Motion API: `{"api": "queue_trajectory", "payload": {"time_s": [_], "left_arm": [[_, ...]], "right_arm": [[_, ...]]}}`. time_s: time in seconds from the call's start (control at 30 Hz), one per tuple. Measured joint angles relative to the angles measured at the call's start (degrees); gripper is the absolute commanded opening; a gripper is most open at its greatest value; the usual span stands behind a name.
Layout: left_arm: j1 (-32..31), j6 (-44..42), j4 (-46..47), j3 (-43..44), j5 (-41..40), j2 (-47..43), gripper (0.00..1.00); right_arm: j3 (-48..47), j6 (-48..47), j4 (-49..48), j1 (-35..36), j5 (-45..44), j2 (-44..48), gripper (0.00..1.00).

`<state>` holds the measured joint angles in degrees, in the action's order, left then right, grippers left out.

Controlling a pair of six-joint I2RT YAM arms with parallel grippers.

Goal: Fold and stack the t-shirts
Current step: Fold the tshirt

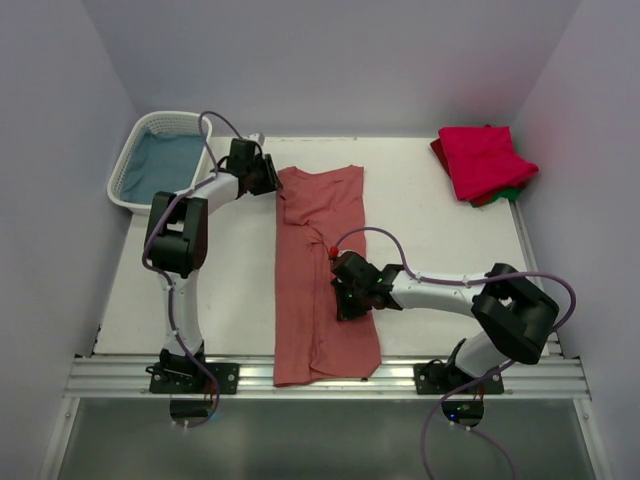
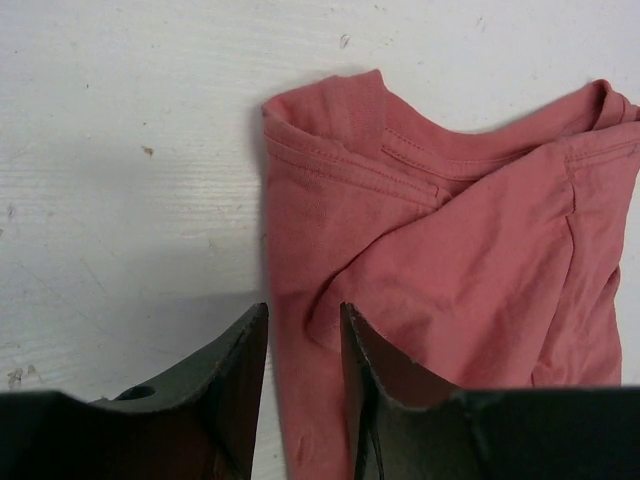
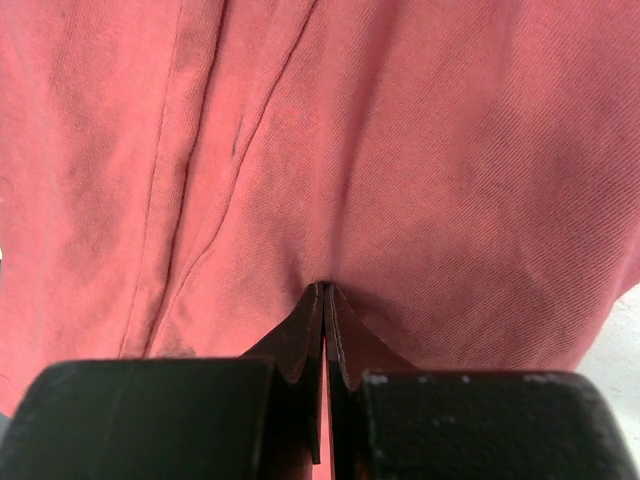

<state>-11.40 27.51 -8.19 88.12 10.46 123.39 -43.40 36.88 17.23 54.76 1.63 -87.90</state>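
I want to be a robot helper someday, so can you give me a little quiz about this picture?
1. True or false: the right end effector is shut on the salmon-red t-shirt.
2. Which lies topmost at the far right? A crimson-pink t-shirt; B green one; C blue one.
3. Which end effector is at the salmon-red shirt's collar?
Key: 1 true; 2 A; 3 the left end effector.

I seem to work in a robotics lab cell rather than a home. A bare white counter (image 1: 440, 240) is boxed in on three sides by plain pale walls (image 1: 330, 60). My left arm (image 1: 178, 240) and right arm (image 1: 440, 290) are bolted to an aluminium rail (image 1: 120, 372) at its near edge, with purple cables (image 1: 370, 229) looping loose. The room beyond the walls is hidden from me.
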Motion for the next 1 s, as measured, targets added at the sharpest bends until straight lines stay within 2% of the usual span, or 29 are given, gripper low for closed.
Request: {"api": "queue_trajectory", "payload": {"time_s": [0.73,0.8,0.93,1.0], "left_arm": [[0.0,-1.0,6.8,-4.1,8.4,-0.4,0.31],[0.0,-1.1,6.8,-3.8,8.4,0.0,0.27],[0.0,-1.2,6.7,-3.5,8.3,0.9,0.06],[0.0,-1.2,6.8,-3.3,8.3,1.4,0.01]], "right_arm": [[-1.0,0.0,-0.9,0.0,1.1,-1.7,0.00],[-1.0,0.0,-1.0,0.0,1.1,-1.7,0.00],[-1.0,0.0,-1.0,0.0,1.1,-1.7,0.00],[-1.0,0.0,-1.0,0.0,1.1,-1.7,0.00]]}}
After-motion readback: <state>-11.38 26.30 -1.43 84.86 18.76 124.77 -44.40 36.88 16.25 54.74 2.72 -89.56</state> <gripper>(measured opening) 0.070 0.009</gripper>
